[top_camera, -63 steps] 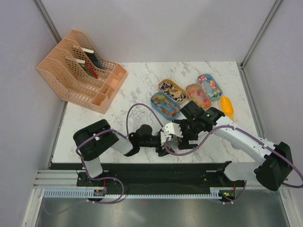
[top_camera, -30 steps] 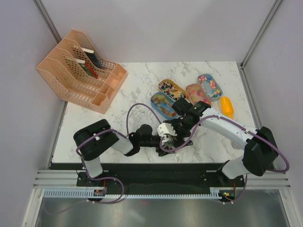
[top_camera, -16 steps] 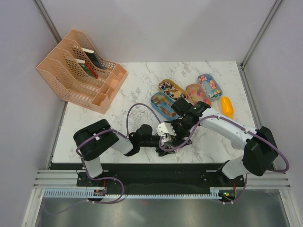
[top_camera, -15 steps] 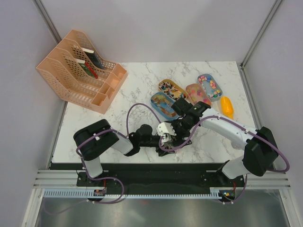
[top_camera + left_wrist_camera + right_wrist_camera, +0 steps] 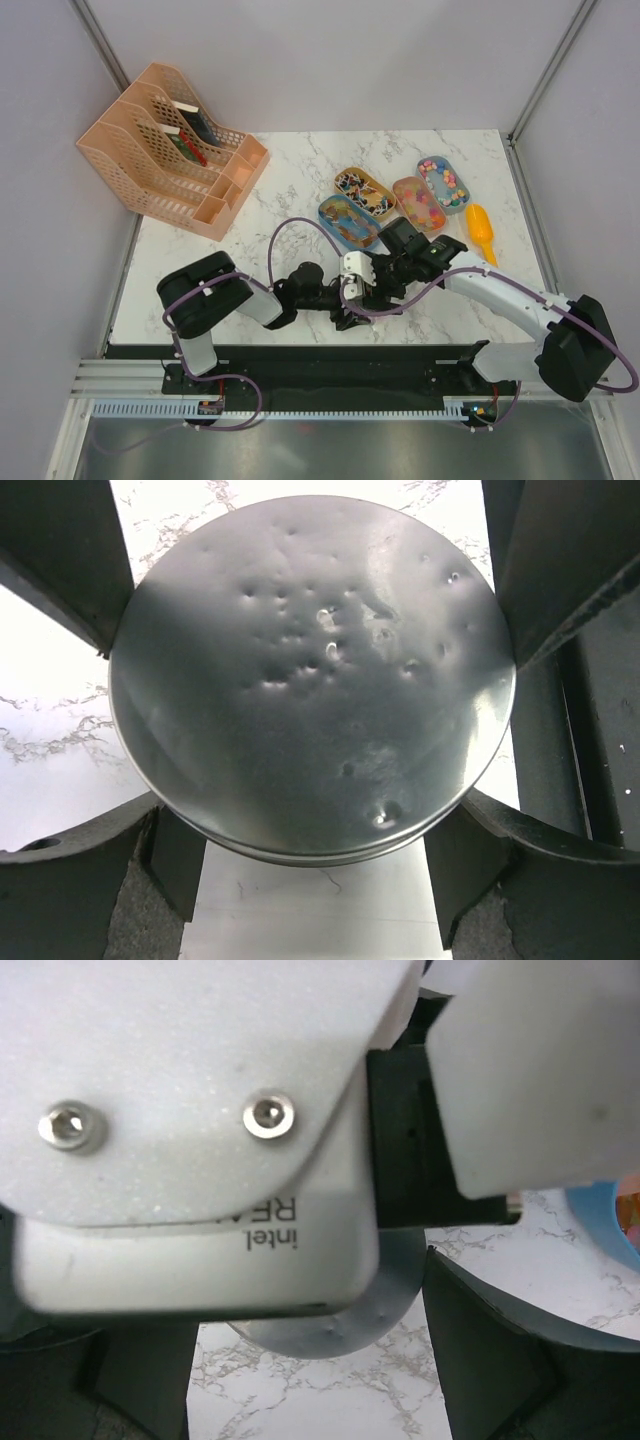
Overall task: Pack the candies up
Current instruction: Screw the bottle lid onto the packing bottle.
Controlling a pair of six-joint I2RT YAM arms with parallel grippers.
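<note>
- The candies (image 5: 443, 186) sit in four oval trays (image 5: 323, 211) at the back right of your table (image 5: 290, 185).
- Your left gripper (image 5: 312, 590) pinches a round silver tin (image 5: 310, 690).
- Your right gripper (image 5: 320, 1360) hangs just over it with its fingers wide. I cannot tell if they grip.

Cannot see most of grey disc (image 5: 335, 1332) behind blurred white camera housing (image 5: 190, 1130) in right wrist view. Loses blue tray (image 5: 606, 1222) at that view's right edge. Cannot tell candies (image 5: 445, 186) apart from above, nor judge contact between disc and right claw (image 5: 305, 1385).

Four oval trays (image 5: 323, 210) hold multicoloured candies (image 5: 445, 185) near the bench's (image 5: 290, 190) far right corner; a yellow-orange plastic scoop (image 5: 481, 232) lies alongside.
</note>
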